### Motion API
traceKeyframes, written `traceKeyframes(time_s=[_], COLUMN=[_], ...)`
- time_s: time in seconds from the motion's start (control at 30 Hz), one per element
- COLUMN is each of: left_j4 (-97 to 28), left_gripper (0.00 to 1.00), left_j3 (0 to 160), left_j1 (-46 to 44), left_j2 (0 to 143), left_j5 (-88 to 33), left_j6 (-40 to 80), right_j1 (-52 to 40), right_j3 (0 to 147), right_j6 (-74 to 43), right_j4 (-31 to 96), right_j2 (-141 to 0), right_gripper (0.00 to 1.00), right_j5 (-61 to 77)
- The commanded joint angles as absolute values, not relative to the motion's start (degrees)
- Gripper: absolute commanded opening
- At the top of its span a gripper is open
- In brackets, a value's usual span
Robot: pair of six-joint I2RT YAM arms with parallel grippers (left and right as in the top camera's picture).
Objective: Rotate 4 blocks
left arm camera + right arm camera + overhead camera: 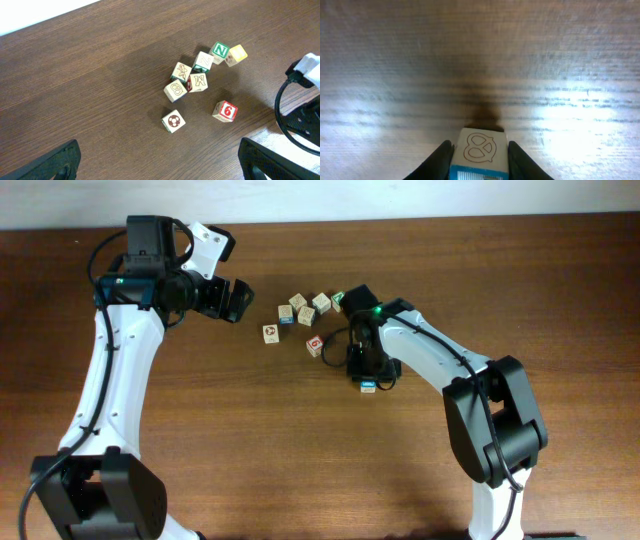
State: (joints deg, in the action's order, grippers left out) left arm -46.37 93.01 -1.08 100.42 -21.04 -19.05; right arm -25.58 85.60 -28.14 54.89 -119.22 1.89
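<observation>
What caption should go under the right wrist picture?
The right gripper holds the pretzel block between its jaws, wooden table behind.

A dark brown table (300, 440) with fine wood grain fills the scene, a pale white strip (400, 200) runs beyond its far edge, and a bright glare (580, 107) lies on the wood.

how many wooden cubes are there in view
9. Six in a cluster; the soccer-ball cube and red 6 cube loose beside it; the pretzel cube between the right gripper's fingers. None seems hidden.
</observation>
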Motion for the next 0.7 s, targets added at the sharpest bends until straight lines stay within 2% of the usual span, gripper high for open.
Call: traceKeyframes(time_s=[0.0,0.03,0.07,0.1,0.2,0.37,0.6,0.63,0.67], left_j4=[-46.37,-46.37,-46.37,-46.37,-46.37,-46.37,-46.37,-46.37,-46.37], left_gripper=[0.99,0.99,0.99,0.99,0.99,0.99,0.99,0.99,0.99], left_j3=[94.11,94.11,94.11,94.11,94.11,94.11,94.11,94.11,94.11], left_j1=[-0.95,-0.95,-0.95,-0.95,-0.95,-0.95,-0.95,-0.95,-0.95], left_j2=[100.62,100.62,100.62,100.62,100.62,100.62,100.62,100.62,100.62], left_j5=[-21.65,-21.65,-21.65,-21.65,-21.65,-21.65,-21.65,-21.65,-21.65], left_j6=[-18.74,-18.74,-18.74,-18.74,-18.74,-18.74,-18.74,-18.74,-18.74], right_j1=[-25.36,-25.36,-25.36,-25.34,-25.17,-26.79,-30.92,-30.89,-30.89], right_j3=[86.37,86.39,86.39,86.63,91.35,94.32,94.30,94.30,94.30], right_j6=[-25.67,-24.71,-23.53,-22.24,-17.04,-12.84,-3.60,-3.38,-3.40], right_j4=[55.94,55.75,55.51,55.29,55.20,36.56,32.64,32.51,32.53], right_j2=[-118.69,-118.69,-118.69,-118.69,-118.67,-119.85,-126.98,-127.85,-127.90], right_gripper=[0.38,0.43,0.53,0.57,0.61,0.61,0.60,0.57,0.47], right_j5=[0.78,0.80,0.78,0.78,0.80,6.68,6.90,6.87,6.85])
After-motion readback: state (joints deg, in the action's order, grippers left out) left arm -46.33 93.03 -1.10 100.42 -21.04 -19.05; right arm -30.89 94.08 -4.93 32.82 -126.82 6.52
